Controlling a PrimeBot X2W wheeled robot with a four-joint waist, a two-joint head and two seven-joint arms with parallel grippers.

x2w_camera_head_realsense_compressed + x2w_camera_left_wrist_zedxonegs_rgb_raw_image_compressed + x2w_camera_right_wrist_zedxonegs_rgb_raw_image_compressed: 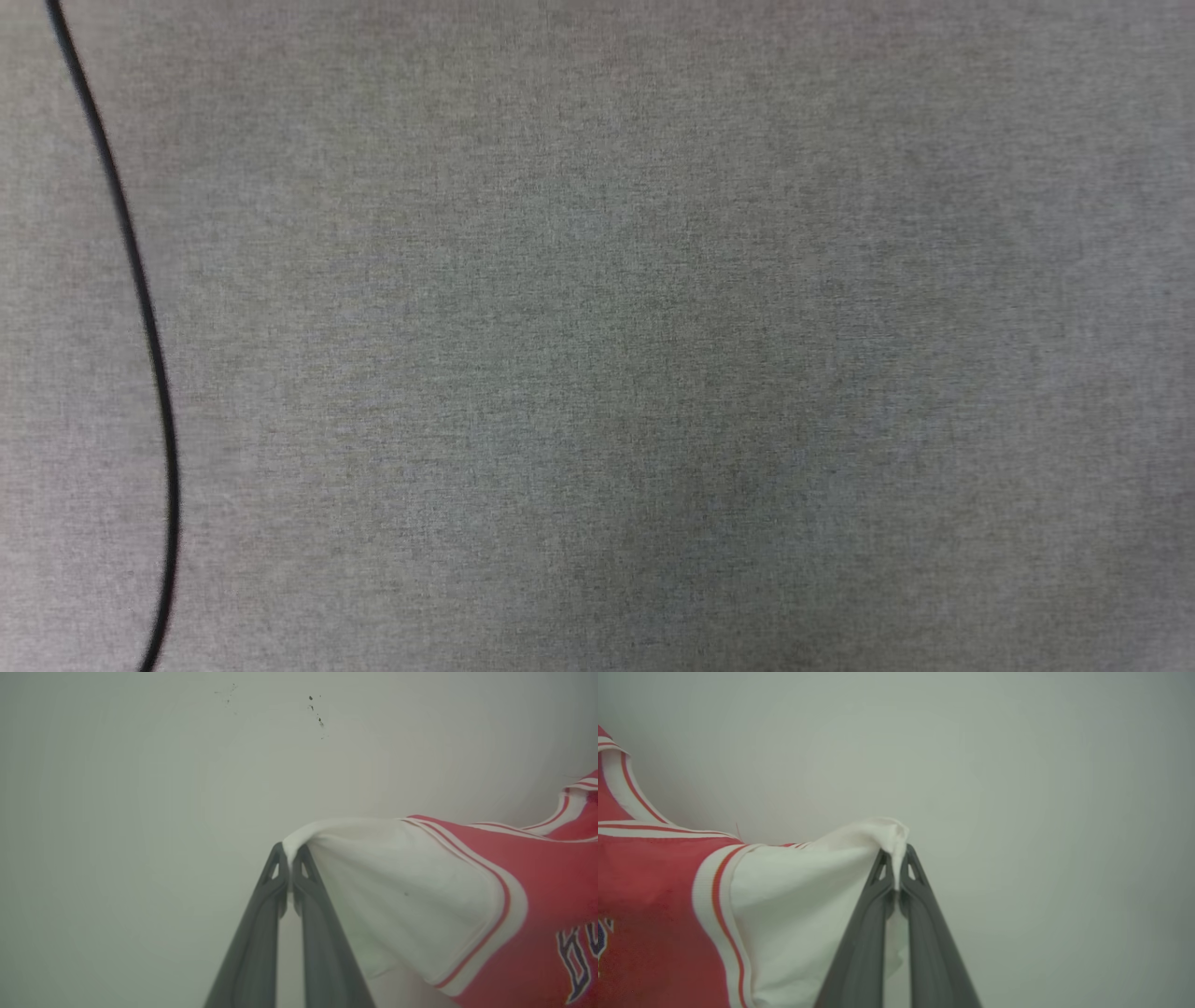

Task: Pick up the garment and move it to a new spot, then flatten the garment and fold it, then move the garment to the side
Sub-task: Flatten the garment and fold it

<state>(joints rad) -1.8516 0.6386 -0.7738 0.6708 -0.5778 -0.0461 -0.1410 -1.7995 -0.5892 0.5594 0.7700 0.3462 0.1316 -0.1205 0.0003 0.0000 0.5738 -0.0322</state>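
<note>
1. In the head view you look down on a grey woven surface (653,336). A thin black cable (140,299) curves along its left side, from the 11 o'clock corner down to the bottom edge at 7 o'clock.
2. In the left wrist view your left gripper (290,849) rises from 6 o'clock to the middle of the picture. Its two dark fingers are clamped together on a bunched tip of white cloth.
3. That cloth is the end of a white sleeve (411,891) of the shirt (537,877). The sleeve fans out from the fingertips toward 3 and 4 o'clock. It ends in a red-and-white striped band, where the red body begins.
4. The striped collar sits at the right edge, at about 2 o'clock. Part of the dark, white-outlined lettering shows at 4 o'clock, cut off by the edge.
5. Behind the shirt is a plain pale background (117,812), with a few dark specks (316,711) at 12 o'clock.
6. In the right wrist view your right gripper (896,851) also rises from 6 o'clock. Its fingers are closed tight on a pinch of the other white sleeve (798,905).
7. This sleeve spreads toward 8 and 9 o'clock, meeting its striped band and the red body at the left edge. The collar shows at 10 o'clock.
8. The shirt is held by one sleeve end in each gripper. You cannot tell where its hem lies.
</note>
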